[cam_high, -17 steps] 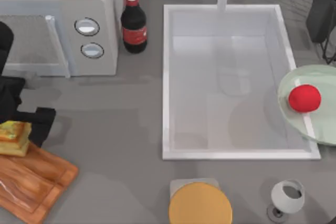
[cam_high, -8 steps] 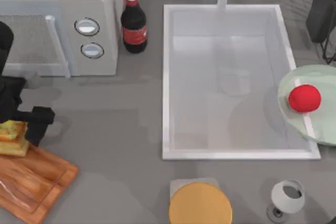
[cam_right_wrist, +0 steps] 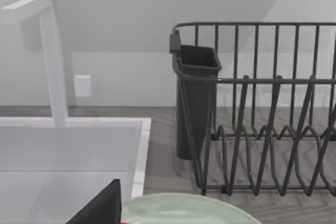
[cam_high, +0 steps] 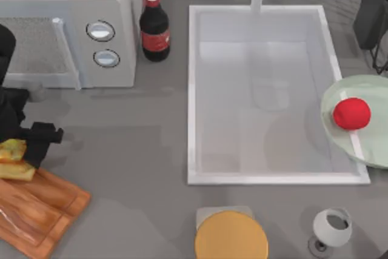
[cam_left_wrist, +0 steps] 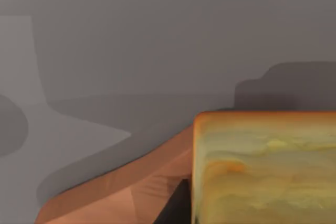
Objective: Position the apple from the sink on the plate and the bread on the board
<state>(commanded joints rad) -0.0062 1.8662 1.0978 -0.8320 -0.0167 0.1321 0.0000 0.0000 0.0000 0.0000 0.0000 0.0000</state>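
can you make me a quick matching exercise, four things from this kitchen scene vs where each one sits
Things:
1. apple
2. bread
3. cola bottle
4. glass

Places:
a. beside the microwave
b. on the green plate
c. below the sink's right corner
d. at the board's edge, by the left pincer

Pairs: 1-b, 2-d, 3-a, 4-c

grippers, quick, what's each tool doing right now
Left tool: at the top view's left edge over the board, against the bread; open or shut cannot be told.
Right tool: parked near the plate; cannot be told.
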